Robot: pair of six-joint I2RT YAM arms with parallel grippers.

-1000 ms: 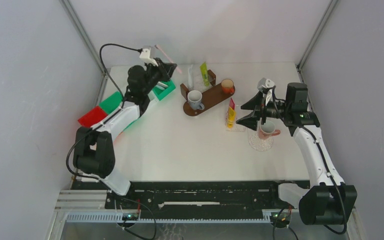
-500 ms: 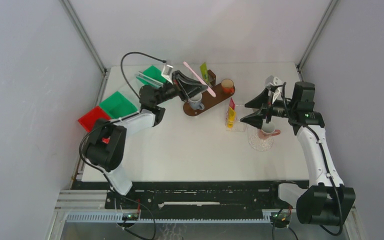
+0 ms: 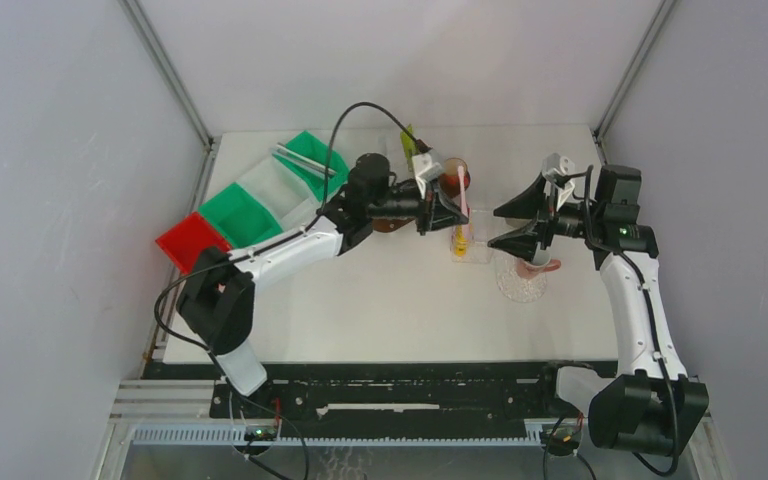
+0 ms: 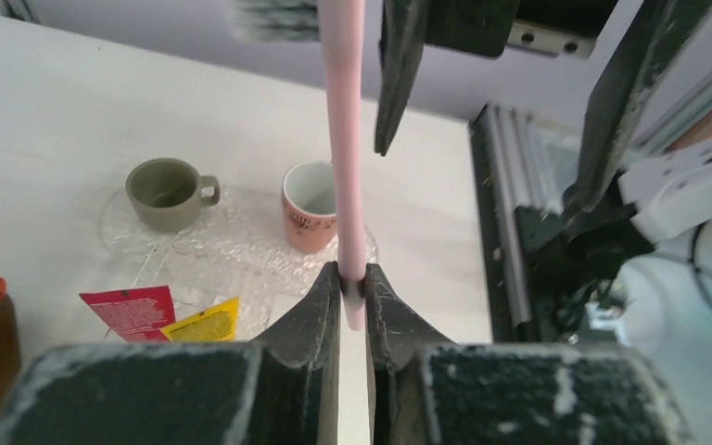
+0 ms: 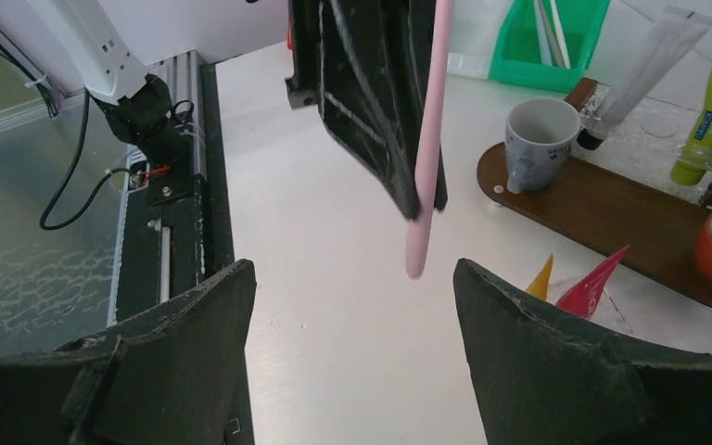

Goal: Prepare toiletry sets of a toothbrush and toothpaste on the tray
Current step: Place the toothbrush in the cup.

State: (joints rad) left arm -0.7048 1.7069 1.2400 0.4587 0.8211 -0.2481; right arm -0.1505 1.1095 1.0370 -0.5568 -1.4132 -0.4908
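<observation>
1. Swinging over from the green bins [image 3: 305,160] left of the tray [image 3: 390,226], where it was a second ago, the left gripper [image 3: 452,208] in the top view now sits just past the tray's right end, beside the orange cup [image 3: 457,178]. It is clamped on the pink toothbrush [image 3: 461,192]. The right gripper [image 3: 522,223], further right of the tray, has hardly moved. Its jaws stand wide apart, facing the brush, above the pink mug [image 3: 537,263] on the glass plate [image 3: 516,288].

2. The left wrist view shows the two fingers pinched together on the brush's shaft close to one end, with the blurred bristle head at the other. Beyond, away from the tray, the pink mug and a brown-grey cup [image 4: 165,192] stand on the plate, both without a brush. A red and a yellow tube [image 4: 159,311] stand at the plate's edge nearest the tray. The right gripper's fingers both show to the right of the brush.

3. In the right wrist view the right fingers are spread, with nothing between them. The brush hangs ahead of them, over bare table in front of the tray. On the tray the grey mug [image 5: 540,130] is empty.

4. Judged from this, the brush has been fetched and brought up for a handover or a drop into a cup. No cup holds one yet.
</observation>
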